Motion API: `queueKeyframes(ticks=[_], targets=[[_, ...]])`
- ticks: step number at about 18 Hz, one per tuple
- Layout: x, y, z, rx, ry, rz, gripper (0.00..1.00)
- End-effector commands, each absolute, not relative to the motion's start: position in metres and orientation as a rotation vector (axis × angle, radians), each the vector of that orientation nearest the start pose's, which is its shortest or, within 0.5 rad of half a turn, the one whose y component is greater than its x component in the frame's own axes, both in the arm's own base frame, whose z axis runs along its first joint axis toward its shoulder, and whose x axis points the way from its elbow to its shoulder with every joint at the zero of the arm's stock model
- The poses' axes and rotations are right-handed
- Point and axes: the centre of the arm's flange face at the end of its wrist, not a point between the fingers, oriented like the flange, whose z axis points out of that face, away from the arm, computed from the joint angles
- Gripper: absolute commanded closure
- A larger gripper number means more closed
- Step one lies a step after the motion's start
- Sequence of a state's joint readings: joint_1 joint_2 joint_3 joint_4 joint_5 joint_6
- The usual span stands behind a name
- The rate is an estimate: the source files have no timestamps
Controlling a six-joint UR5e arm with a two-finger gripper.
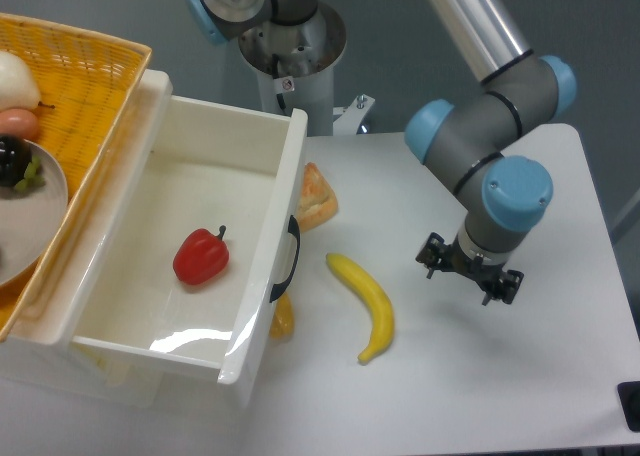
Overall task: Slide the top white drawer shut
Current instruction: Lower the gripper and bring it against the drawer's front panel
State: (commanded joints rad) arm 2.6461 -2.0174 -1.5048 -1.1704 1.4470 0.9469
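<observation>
Top white drawer [262,266] pulled fully out at left, one red pepper [201,257] inside. On the table [470,376]: one banana [366,304], one bread piece [315,197]. Gripper [468,278] hovers right of banana, holding nothing; finger spacing unclear from above.

This is a robotics lab set up as a test bench, not a home kitchen. A grey industrial arm [480,146] with pale blue joint caps is bolted by a metal pedestal [293,51] to the far edge of a plain white table [480,376], against a bare grey wall. Around the arm lie glossy toy foods used as props: a plastic banana [365,302] just left of it, a bread slice [316,196] further left, a red pepper [201,257] inside the top white drawer [190,246], and a woven yellow basket [75,86] beyond that.
</observation>
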Motion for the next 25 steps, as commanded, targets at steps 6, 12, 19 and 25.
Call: queueKeyframes(ticks=[6,12,19,25], targets=[[-0.467,0.447,0.319,-2.978,-0.300,-0.201,0.86],[-0.440,0.464,0.311,-2.872,-0.301,-0.495,1.00],[-0.414,0.476,0.308,-2.870,-0.286,-0.632,1.00],[-0.410,0.473,0.322,-2.832,-0.302,-0.671,1.00]])
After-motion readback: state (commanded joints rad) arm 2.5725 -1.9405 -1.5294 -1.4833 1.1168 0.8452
